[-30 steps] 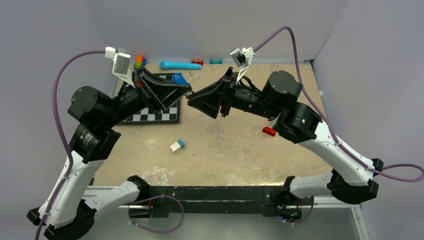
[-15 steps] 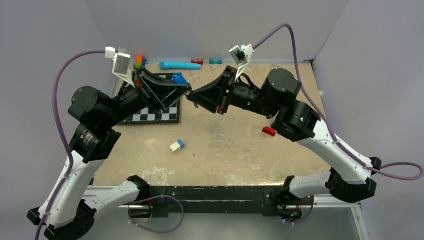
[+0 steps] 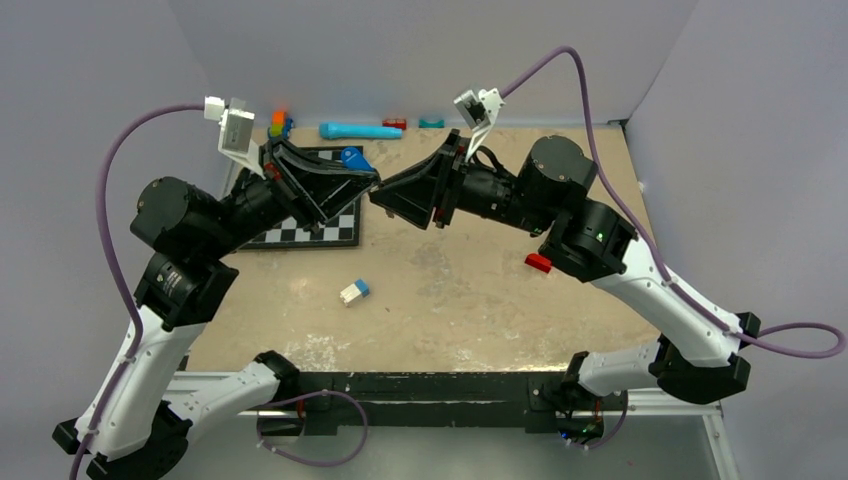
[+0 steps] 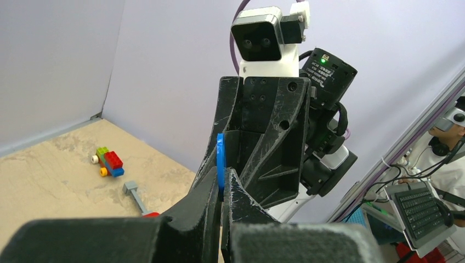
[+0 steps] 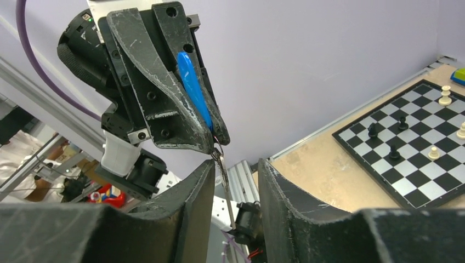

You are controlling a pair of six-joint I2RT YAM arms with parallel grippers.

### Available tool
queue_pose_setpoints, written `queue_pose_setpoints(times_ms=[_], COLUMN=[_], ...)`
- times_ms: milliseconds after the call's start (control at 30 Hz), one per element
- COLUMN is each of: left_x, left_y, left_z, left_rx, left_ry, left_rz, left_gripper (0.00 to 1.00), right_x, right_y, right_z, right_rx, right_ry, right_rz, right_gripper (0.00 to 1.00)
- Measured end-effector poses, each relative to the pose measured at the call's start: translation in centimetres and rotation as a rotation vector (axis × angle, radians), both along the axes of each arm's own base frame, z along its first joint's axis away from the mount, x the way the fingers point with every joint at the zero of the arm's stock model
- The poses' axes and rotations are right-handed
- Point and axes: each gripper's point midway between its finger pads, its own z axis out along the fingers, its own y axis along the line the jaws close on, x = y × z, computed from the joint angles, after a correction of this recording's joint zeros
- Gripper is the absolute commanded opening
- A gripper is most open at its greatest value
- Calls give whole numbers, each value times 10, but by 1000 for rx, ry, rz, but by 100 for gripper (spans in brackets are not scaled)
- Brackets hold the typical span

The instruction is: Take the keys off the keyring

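Aloft toward far edge of desk: small blue plastic keyring tag clamped in closed left tool. Below it, thin pale silver metal sliver, key or ring unclear, dangling between parted fingers of right tool, ungripped. Apparently nothing separated yet; pulling apart remains.

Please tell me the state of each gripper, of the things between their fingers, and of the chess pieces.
left gripper: shut on the blue keyring tag.
blue keyring tag: clamped, lifted in the air.
right gripper: open, a finger on each side of the metal piece.
metal piece: hangs from the left gripper's tips; key or ring, cannot tell.
chess pieces: upright on the board.
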Motion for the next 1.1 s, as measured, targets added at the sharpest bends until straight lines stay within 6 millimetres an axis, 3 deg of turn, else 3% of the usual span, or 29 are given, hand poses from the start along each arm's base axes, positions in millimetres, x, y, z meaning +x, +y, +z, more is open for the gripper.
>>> queue_pose_setpoints(times_ms=[267, 467, 600, 767, 1100], left_x=[-1, 1, 3, 3, 6], left_y=[1, 2, 2, 3, 6], left_z=[0, 2, 2, 3, 5], left_rx=[-2, -9, -10, -14, -59], left_ry=[-2, -5, -3, 1, 33], left_rz=[1, 13, 20, 25, 45], left_gripper=[0, 0, 0, 0, 0], right_x=[0, 1, 2, 2, 3], right_y=[-5, -2, -1, -1, 1], right_z=[13, 16, 15, 15, 18], right_rx=[26, 27, 25, 27, 50], right_ry=[-17, -22, -20, -20, -18], right_rz=[-15, -13, -14, -14, -13], right_gripper=[24, 6, 0, 0, 13])
